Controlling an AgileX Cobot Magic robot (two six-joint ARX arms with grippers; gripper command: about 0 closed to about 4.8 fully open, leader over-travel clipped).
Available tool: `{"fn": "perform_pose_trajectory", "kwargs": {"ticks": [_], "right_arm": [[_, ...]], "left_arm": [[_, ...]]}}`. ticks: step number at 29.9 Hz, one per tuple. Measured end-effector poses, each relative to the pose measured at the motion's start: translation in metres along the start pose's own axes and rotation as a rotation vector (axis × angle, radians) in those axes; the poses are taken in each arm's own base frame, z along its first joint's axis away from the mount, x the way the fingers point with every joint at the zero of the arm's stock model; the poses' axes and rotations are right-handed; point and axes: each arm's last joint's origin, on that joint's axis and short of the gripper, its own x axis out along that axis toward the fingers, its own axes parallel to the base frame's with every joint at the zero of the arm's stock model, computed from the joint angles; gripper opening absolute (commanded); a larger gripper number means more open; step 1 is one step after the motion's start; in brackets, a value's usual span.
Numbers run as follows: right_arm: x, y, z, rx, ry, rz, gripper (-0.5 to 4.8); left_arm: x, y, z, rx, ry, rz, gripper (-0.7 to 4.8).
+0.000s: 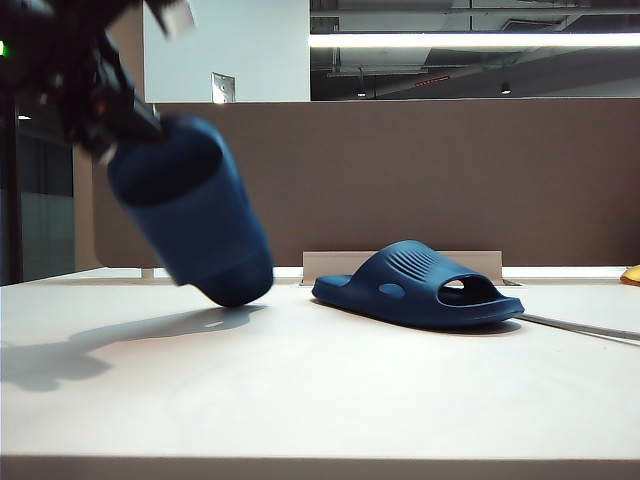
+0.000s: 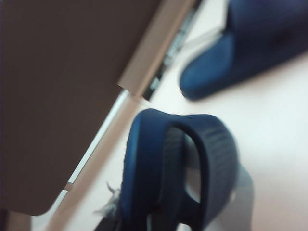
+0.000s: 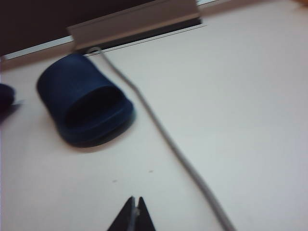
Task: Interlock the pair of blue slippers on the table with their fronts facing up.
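Toward the counter's (image 1: 300, 400) left edge, the left tool (image 1: 95, 120) is gripping one of the pair of blue slippers — the raised slipper (image 1: 190, 215) — by its toe end; this slipper is hanging tilted, heel down, with the heel touching or just clearing the surface near the back edge. In the left wrist view the same raised slipper (image 2: 178, 168) is filling the foreground, strap arching over the footbed, though the tool's fingers themselves are lost in blur at the frame's lower margin.

Near the middle of the counter's back edge, the resting slipper (image 1: 420, 290) is lying flat, sole down and strap up, apart from the raised one; a grey cable (image 3: 163, 130) is trailing past it toward the right edge.

Over the right part of the counter the right tool (image 3: 134, 214) is hovering clenched and empty, well clear of the resting slipper (image 3: 82, 106).

The step in hand appears to be carrying the first slipper toward its mate — next, it probably needs turning and nesting against the resting slipper with both straps facing up.
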Motion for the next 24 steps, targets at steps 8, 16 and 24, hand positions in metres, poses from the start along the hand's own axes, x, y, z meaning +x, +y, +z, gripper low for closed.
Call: {"fn": "perform_pose_trajectory", "kwargs": {"ticks": [8,16,24], "right_arm": [[0.0,0.003,-0.002,0.011,0.041,0.101,-0.06],[-0.001,0.004,-0.006,0.055,0.098,0.162,-0.06],[-0.008,0.011,0.009,0.065,0.119,0.206,-0.06]], "left_arm": [[-0.018,0.03,0.025,-0.337,-0.054,0.045,-0.05],[-0.041,0.038,0.031,-0.592,-0.007,0.009,-0.05],[-0.059,0.037,0.029,-0.857,0.044,-0.028,-0.05]]}}
